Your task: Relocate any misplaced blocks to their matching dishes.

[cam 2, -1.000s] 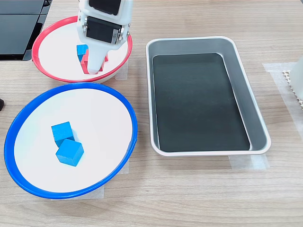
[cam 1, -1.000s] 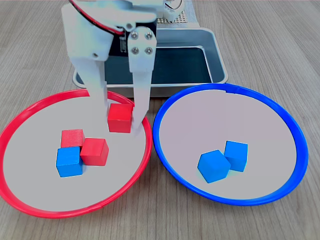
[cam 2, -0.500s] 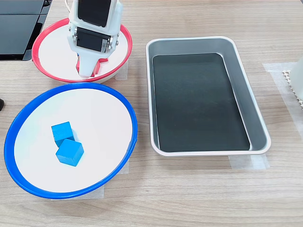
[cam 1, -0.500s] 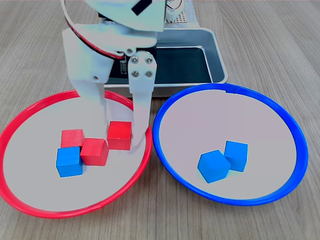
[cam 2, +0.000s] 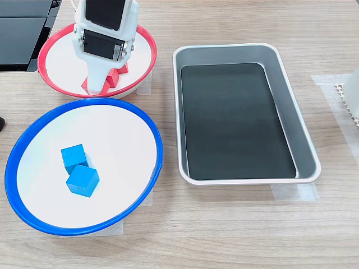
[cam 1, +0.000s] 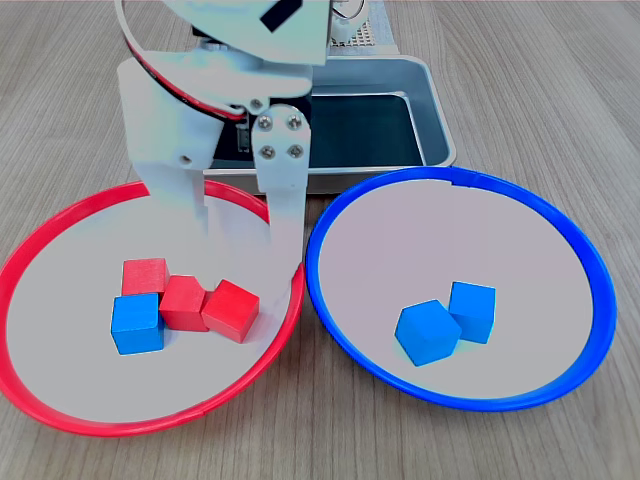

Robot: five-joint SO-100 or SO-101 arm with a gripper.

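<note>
A grey metal tray (cam 2: pixel 297 134) with a dark bottom is lying on the wooden worktop (cam 2: pixel 224 235), filling the right half of the second exterior view and sitting at the top centre of the first exterior view (cam 1: pixel 432 115). Strips of clear tape (cam 2: pixel 291 191) are showing at its lower edge. A black object (cam 2: pixel 22 28) is occupying the upper left corner of the second exterior view.

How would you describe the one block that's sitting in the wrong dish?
Find the red-rimmed dish on the first exterior view's left. In its cluster of four cubes, take the blue cube nearest the camera; the other three are red.
</note>
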